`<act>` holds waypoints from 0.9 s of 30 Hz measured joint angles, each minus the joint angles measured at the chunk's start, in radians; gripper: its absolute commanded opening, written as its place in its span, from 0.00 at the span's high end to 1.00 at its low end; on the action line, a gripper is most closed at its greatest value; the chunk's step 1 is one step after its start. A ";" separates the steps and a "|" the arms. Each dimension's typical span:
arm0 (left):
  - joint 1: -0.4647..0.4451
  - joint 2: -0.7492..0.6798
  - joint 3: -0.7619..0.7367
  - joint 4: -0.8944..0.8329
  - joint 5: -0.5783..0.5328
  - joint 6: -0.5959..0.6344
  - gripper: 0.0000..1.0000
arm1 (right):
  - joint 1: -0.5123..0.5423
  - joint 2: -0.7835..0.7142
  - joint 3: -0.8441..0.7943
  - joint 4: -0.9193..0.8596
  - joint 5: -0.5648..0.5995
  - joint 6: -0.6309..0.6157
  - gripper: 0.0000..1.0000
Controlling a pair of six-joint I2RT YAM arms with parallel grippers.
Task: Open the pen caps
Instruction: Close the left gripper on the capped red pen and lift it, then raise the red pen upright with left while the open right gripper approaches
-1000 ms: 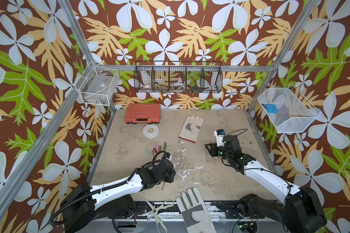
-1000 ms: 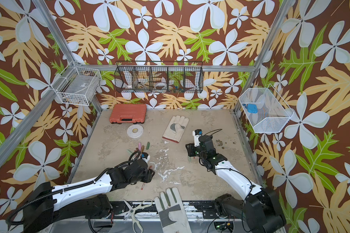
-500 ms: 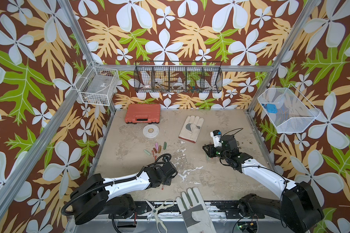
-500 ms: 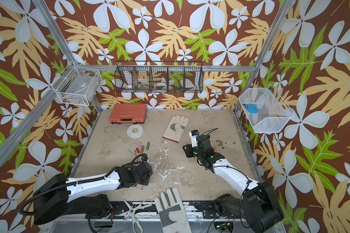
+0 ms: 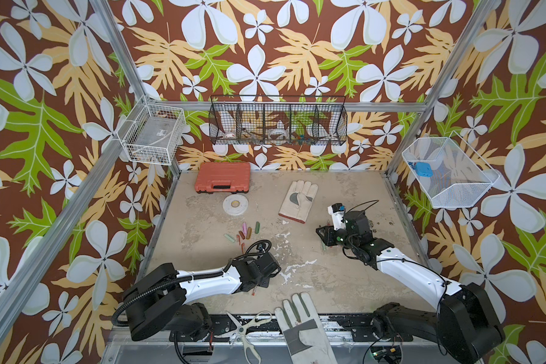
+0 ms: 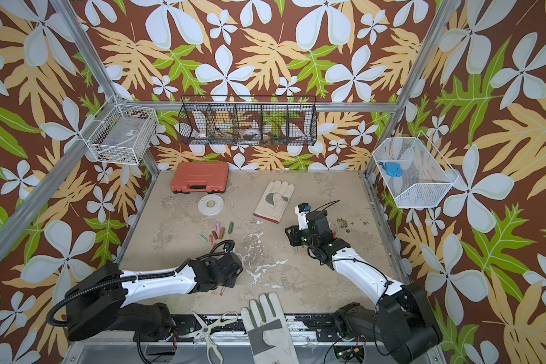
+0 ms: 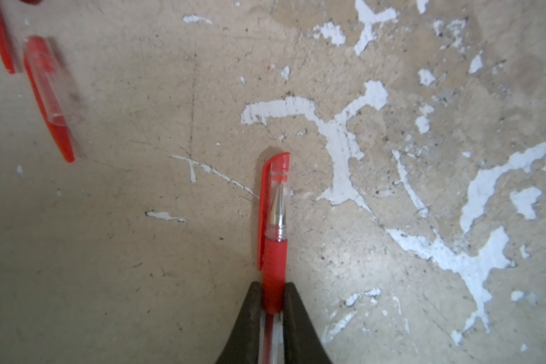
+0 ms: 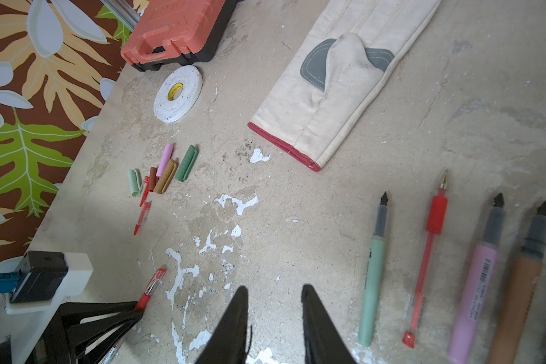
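We are logging the left gripper [image 7: 273, 294] clenching one red pen [image 7: 275, 255], low and left of centre in both top views, its one cap [image 7: 273, 189] still on. The right gripper [image 8: 275, 294] is hanging empty, jaws apart. Seven loose pen caps [image 8: 166, 179] are lying clustered just left of centre. Five uncapped pens [image 8: 372, 277] are lying side by side near the right gripper.

Inspector: Table [image 8: 297, 239] finish?
Clerk: Beige, flecked white; wall [image 5: 265, 47] brown, floral; case [image 8: 174, 28] orange.
Inspector: Caps?
Clerk: One pink cap [image 8: 165, 159]; one green cap [image 8: 186, 163]; one mint cap [image 8: 134, 182]; capped pen [image 7: 275, 261] red.
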 measured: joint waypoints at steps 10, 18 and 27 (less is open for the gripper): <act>0.017 -0.053 0.073 -0.024 0.050 0.051 1.00 | 0.000 0.005 -0.004 0.008 -0.027 -0.001 0.70; 0.208 -0.122 0.187 0.162 0.130 0.145 1.00 | 0.000 0.026 -0.032 0.084 -0.190 -0.019 0.66; 0.321 -0.109 0.060 0.640 0.277 0.171 1.00 | 0.000 -0.040 -0.108 0.273 -0.405 -0.010 0.63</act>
